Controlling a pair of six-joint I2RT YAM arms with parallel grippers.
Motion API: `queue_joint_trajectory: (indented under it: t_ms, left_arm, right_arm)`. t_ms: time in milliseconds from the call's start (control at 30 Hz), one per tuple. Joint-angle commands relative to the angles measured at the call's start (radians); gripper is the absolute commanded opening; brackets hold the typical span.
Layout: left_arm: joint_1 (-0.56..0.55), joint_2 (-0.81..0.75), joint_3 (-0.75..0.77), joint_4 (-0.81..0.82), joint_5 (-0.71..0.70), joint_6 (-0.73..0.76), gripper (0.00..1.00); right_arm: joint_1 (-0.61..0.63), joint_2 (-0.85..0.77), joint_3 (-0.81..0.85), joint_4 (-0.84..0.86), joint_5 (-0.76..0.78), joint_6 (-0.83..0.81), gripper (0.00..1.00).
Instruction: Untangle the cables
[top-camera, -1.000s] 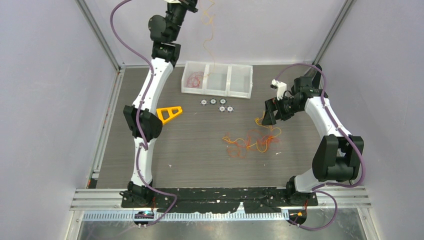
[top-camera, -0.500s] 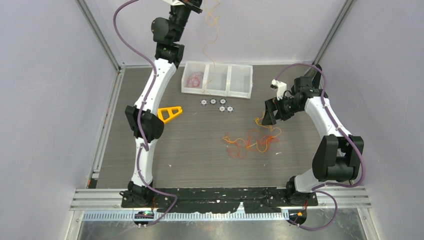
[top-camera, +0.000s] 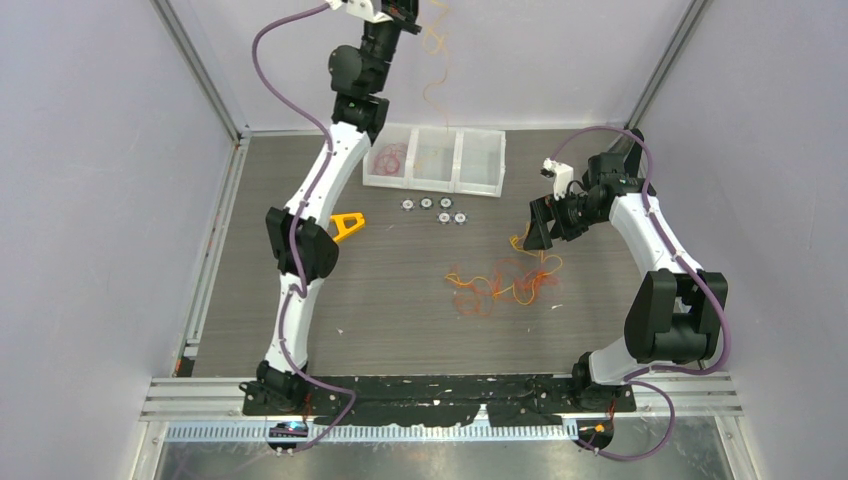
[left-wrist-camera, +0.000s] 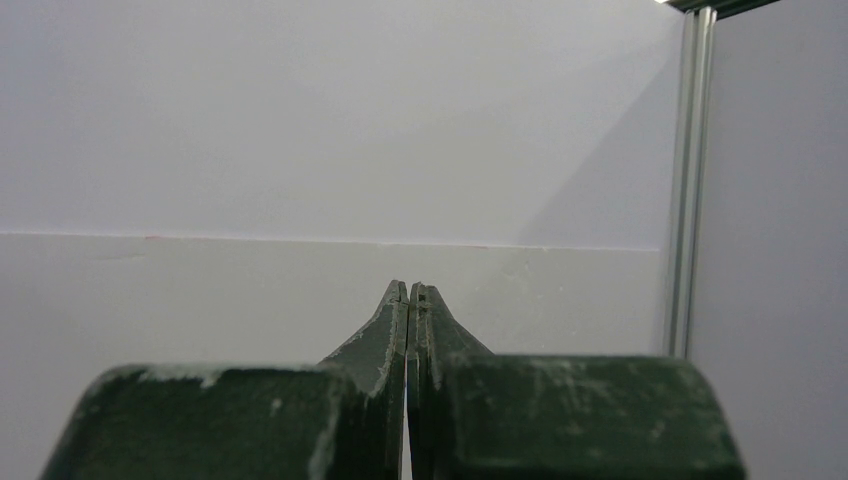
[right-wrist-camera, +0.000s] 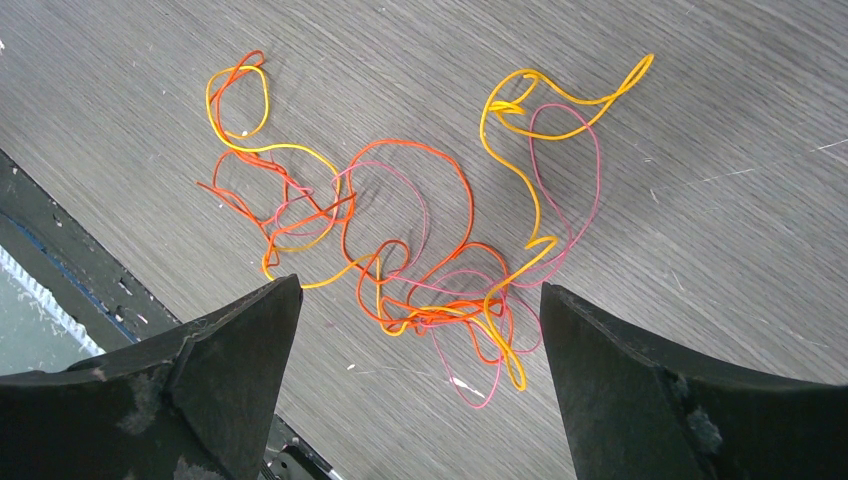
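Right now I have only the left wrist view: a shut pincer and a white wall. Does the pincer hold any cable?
Observer: Yes. From above, a thin orange cable hangs from the left pincer, over the white bin.
Operator: And the rest?
Observer: A tangled pile lies on the table, in front of the open right pincer.
Operator: Is the bin empty?
Observer: No, its left compartment holds a reddish coil.

Grey wood-grain table bears tangled cables; white bins; yellow frame; small discs.
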Motion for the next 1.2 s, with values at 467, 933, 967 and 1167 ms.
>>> queue_joint_trajectory:
  t_ms: [467, 933, 967, 1167]
  left_arm:
    - [0.035, -0.362, -0.894, 0.042, 0.293, 0.069, 0.0]
    - [0.03, -0.072, -0.533, -0.586, 0.249, 0.058, 0.0]
    - [0.028, -0.04, -0.493, -0.604, 0.21, 0.056, 0.0]
    - [-0.008, 0.052, -0.433, -0.576, 0.073, 0.166, 0.0]
  right_arm:
    - [-0.002, -0.036, -0.005, 0.01, 0.012, -0.023, 0.95]
    - [-0.002, -0.031, 0.001, 0.011, -0.01, -0.018, 0.95]
    - [-0.002, -0.028, 0.003, 0.011, -0.01, -0.018, 0.95]
    - [-0.002, -0.015, 0.01, 0.003, -0.006, -0.015, 0.95]
